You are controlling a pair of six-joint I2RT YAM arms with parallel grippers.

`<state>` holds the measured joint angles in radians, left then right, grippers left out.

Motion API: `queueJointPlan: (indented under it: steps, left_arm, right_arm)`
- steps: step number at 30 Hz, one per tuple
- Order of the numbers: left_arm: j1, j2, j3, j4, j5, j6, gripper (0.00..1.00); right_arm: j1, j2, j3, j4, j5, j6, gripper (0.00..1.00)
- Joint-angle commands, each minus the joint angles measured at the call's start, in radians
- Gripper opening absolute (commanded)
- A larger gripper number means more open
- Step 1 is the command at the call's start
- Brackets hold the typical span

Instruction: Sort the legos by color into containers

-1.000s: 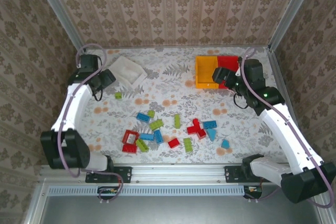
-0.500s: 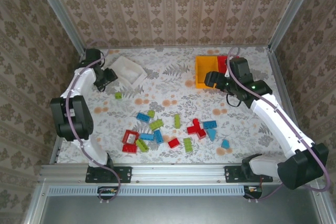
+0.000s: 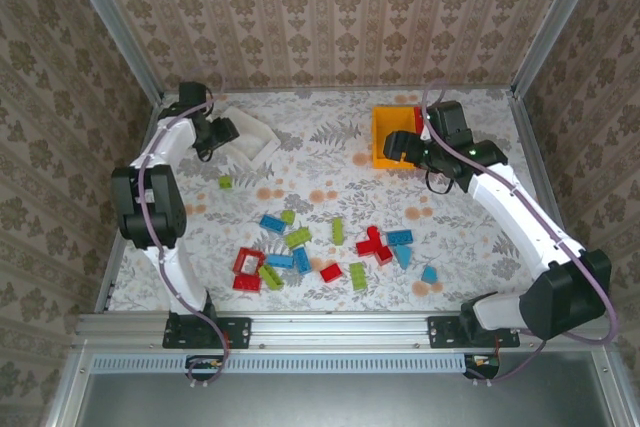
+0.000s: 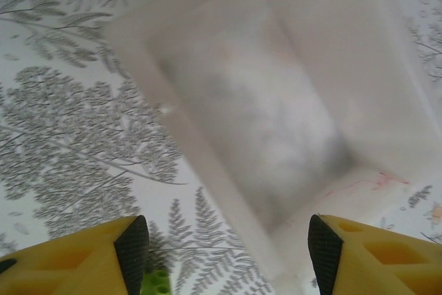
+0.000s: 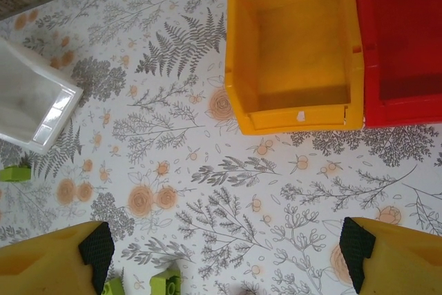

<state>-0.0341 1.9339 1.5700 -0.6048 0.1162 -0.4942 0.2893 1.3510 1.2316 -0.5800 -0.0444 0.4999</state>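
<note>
Legos [image 3: 372,243]: small studded bricks in blue, red and lime green, scattered loose on the floral table [image 3: 330,172] toward the near edge. White bin [image 4: 200,150] stands far left. The orange-yellow bin [image 5: 238,53] and red bin [image 5: 400,32] touch side by side far right. Left fingers [image 4: 131,246] and right fingers [image 5: 97,246] are spread apart, gripping nothing.

Desk [image 3: 330,172]: white cover printed with grey ferns and orange flowers.

Walls [image 3: 330,17]: beige paper with a brown damask pattern.

Bins, right wrist view: white bin [image 5: 52,112] at 9 o'clock, orange-yellow bin [image 5: 297,119] at 12 o'clock, red bin [image 5: 404,112] at 1 o'clock.

Legos, top view, toward 6 o'clock: blue brick [image 3: 272,223], red brick [image 3: 331,271], lime green brick [image 3: 358,276].

Left arm [image 3: 160,152] and right arm [image 3: 520,212]: white links, black joints.

Left pincer [image 4: 224,250] and right pincer [image 5: 224,250]: yellow fingers [image 4: 62,264], black pads [image 4: 132,246].
</note>
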Motion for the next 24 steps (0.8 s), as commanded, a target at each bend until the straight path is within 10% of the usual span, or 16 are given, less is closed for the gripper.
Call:
queueJointPlan:
  steps: [1,15,24]
  left_arm:
    - [-0.007,0.053,0.061,-0.017,-0.012,-0.016,0.65]
    - [-0.013,0.193,0.2,-0.174,-0.06,0.029,0.48]
    - [-0.066,0.204,0.239,-0.165,-0.037,0.112,0.11]
  right_arm:
    - [-0.014,0.021,0.035,0.003,-0.028,-0.01,0.88]
    - [-0.111,0.14,0.103,-0.022,-0.016,0.007,0.81]
    - [-0.149,0.276,0.203,-0.005,0.086,-0.047,0.8]
